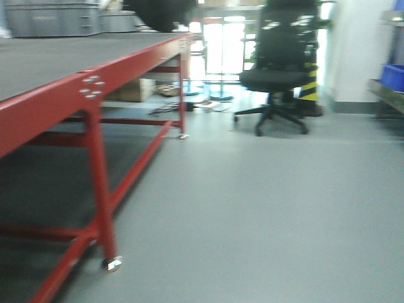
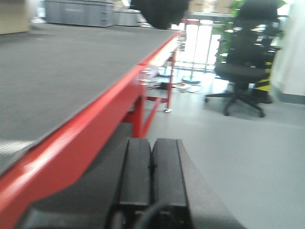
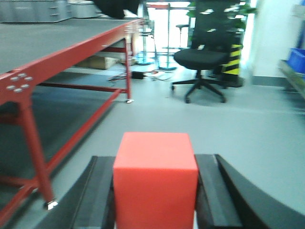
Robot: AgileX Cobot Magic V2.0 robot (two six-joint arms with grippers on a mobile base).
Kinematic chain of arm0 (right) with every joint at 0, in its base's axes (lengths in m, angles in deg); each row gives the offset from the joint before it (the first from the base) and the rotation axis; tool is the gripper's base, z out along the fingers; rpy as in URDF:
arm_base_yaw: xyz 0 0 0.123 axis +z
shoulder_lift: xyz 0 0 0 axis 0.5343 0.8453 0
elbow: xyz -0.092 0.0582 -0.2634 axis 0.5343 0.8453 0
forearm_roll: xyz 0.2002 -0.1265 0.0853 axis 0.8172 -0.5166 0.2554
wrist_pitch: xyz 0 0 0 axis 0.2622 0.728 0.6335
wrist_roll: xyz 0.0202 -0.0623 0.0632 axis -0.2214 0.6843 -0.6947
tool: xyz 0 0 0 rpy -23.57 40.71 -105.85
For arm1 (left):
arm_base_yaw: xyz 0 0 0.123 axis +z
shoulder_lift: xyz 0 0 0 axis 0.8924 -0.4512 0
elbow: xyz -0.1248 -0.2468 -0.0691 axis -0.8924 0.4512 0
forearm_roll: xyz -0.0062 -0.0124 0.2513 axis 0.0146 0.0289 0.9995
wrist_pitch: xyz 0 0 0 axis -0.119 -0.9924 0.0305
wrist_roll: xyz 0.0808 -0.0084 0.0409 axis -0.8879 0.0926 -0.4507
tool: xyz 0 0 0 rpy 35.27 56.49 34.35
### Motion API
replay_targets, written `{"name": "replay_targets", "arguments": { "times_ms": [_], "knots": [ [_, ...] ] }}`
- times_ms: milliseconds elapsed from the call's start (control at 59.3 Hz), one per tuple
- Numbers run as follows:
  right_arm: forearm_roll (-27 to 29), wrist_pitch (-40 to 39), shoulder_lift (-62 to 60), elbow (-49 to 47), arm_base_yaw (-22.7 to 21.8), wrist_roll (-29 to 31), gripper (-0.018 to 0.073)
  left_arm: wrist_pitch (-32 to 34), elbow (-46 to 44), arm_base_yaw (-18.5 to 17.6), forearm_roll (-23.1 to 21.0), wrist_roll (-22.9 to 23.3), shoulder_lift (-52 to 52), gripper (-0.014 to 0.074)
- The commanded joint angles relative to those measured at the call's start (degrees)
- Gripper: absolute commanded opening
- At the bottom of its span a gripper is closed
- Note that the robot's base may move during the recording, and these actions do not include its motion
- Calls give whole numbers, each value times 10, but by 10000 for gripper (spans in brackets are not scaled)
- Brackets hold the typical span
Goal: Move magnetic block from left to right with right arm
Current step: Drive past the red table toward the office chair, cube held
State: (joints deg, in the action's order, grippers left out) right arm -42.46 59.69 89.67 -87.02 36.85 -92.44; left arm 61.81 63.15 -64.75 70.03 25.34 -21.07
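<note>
Magnetic block (image 3: 155, 179), a small matte red cube: where is it? The long red-framed, grey-topped table (image 3: 71, 59) lies ahead-left of the right arm's black pincer (image 3: 157, 200), with grey floor (image 3: 248, 124) ahead. The cube is pinched squarely between the fingers. It's smooth-faced, so a slip likely means a drop. No long axis; a flat face points back at the wrist. The left pincer (image 2: 151, 176) is pressed together, empty.

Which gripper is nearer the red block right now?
Right. The right gripper is shut on the red block; the left gripper is shut, with no block in its view.
</note>
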Motion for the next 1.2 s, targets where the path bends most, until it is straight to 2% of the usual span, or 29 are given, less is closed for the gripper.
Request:
{"name": "replay_targets", "arguments": {
  "times_ms": [0, 1181],
  "knots": [
    [-6, -50, 5, -15, -4, 5, 249, 51, 5, -3, 0, 2, 5, -116],
    [-6, -50, 5, -15, -4, 5, 249, 51, 5, -3, 0, 2, 5, -116]
  ]
}}
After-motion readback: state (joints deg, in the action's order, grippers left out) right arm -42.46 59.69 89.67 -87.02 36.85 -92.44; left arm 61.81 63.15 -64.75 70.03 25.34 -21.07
